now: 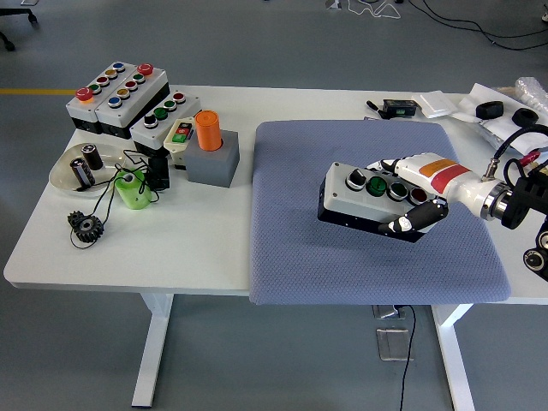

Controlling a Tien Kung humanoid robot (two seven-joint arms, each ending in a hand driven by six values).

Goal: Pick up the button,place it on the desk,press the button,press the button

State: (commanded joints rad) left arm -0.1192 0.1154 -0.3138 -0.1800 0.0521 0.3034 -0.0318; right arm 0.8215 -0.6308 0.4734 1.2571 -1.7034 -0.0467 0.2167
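Observation:
A white button box [366,195] with a black knob, two green buttons and a red one hangs over the middle of the blue-grey mat [291,257]. My right hand [409,195] is shut on its right end, thumb in front and fingers behind. The box is tilted slightly, and I cannot tell whether its base touches the mat. My right arm comes in from the right edge. The left arm is out of view.
At the back left stand other button boxes [116,92], an orange cylinder on a grey block [211,154], a green cup [133,190], a clear dish [67,175] and a black gear [86,226]. Small black parts and white sheets [501,107] lie at the back right.

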